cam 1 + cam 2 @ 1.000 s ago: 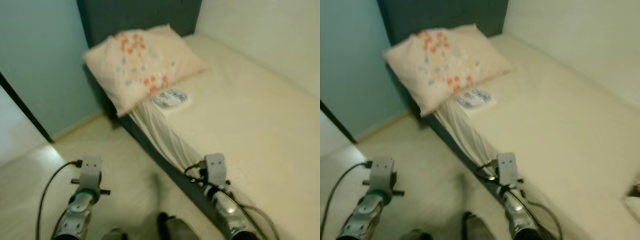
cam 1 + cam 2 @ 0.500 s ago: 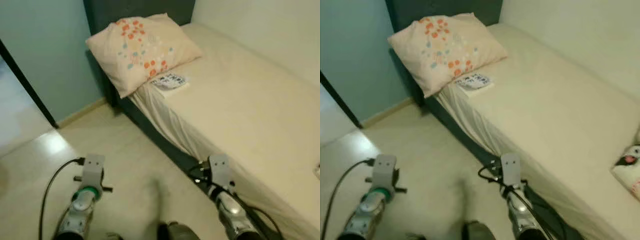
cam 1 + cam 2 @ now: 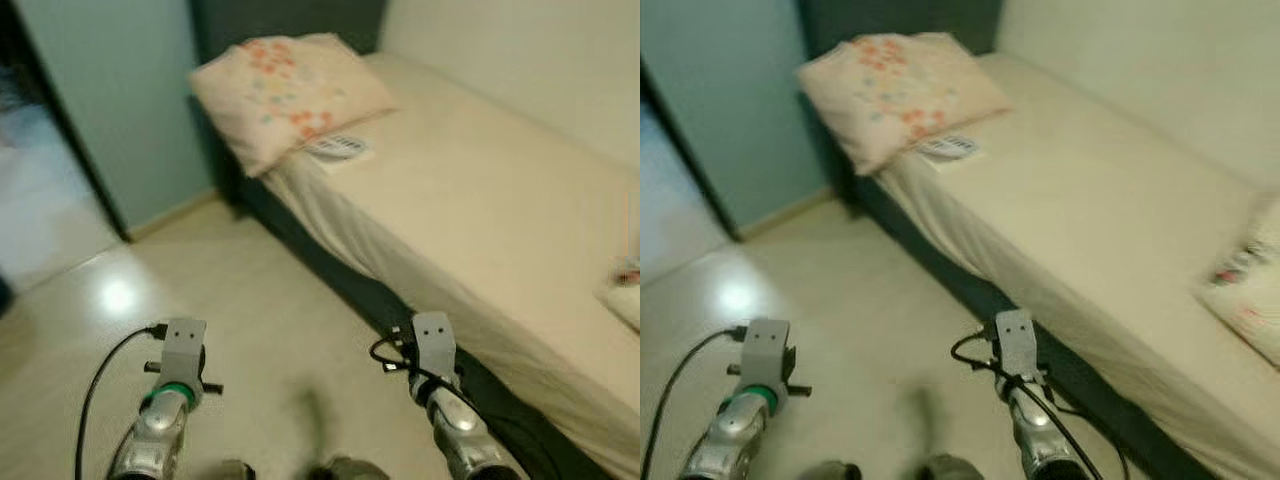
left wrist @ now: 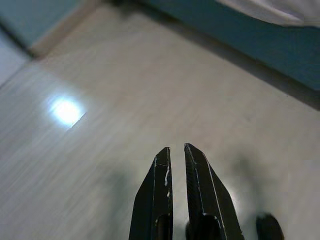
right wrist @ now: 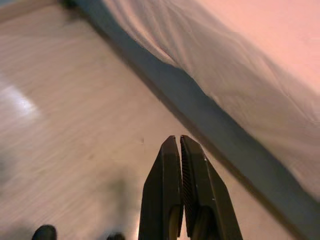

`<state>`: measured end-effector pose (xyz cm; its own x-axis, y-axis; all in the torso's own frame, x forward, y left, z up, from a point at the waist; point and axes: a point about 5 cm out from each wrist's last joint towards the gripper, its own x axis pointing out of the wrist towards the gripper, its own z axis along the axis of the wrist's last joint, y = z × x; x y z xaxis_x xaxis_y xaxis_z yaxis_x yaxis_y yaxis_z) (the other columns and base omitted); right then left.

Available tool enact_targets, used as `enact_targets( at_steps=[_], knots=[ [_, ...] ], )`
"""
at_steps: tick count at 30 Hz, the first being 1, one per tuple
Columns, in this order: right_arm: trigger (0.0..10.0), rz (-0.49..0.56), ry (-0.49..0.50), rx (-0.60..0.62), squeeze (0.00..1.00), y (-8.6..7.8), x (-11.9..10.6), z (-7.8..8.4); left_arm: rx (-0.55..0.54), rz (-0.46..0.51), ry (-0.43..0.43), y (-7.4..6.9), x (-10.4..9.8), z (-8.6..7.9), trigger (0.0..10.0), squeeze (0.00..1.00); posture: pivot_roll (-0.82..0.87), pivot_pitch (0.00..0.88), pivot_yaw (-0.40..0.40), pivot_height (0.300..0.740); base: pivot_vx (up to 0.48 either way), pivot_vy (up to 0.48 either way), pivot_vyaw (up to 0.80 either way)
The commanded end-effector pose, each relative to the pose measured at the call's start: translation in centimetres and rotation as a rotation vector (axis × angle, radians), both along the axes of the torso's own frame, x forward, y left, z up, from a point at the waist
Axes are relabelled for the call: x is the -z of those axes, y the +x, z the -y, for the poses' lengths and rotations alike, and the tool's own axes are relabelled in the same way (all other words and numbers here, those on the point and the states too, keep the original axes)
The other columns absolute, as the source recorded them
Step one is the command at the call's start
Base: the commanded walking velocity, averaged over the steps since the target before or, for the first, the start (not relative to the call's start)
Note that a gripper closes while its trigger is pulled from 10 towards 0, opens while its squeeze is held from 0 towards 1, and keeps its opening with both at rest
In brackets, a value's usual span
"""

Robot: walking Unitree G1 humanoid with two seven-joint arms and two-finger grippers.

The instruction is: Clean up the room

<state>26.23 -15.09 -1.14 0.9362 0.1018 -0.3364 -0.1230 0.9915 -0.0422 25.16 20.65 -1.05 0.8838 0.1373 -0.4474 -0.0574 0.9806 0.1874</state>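
A pillow (image 3: 285, 92) with orange and blue dots lies at the head of the bed (image 3: 480, 200). A small printed booklet (image 3: 338, 148) rests on the sheet just beside it. A folded blanket (image 3: 1245, 295) with a red patch lies on the bed's right side. Both arms hang low over the floor in front of the bed. My left gripper (image 4: 175, 150) is slightly open and holds nothing, above bare floor. My right gripper (image 5: 179, 141) is shut and empty, close to the bed's dark base (image 5: 210, 117).
Pale wooden floor (image 3: 240, 290) stretches left of the bed, with a bright reflection (image 3: 117, 296) on it. A teal wall (image 3: 120, 90) stands beside the headboard, and a dark doorway edge (image 3: 60, 120) opens at the left. A white wall (image 3: 540, 60) runs behind the bed.
The camera has backed away and turned, so the bed sits further right and more floor and doorway show. The folded blanket has come further into view. The right gripper stays shut.
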Motion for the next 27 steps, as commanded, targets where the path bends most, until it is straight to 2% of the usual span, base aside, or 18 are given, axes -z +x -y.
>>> enact_targets(
  at_steps=[1,27],
  knots=[
    [10.0,-0.031,0.005,0.019,0.00,-0.49,0.57,0.26,0.009,-0.028,-0.015,-0.28,0.46,0.40,10.0,0.00,-0.06,0.046,-0.023,0.740,0.000,0.000,-0.73],
    [10.0,-0.034,0.012,0.019,0.00,-0.46,0.60,0.24,-0.016,-0.043,-0.046,-0.38,0.66,0.31,10.0,0.00,-0.06,0.049,-0.022,0.740,0.000,0.000,-0.73]
  ],
)
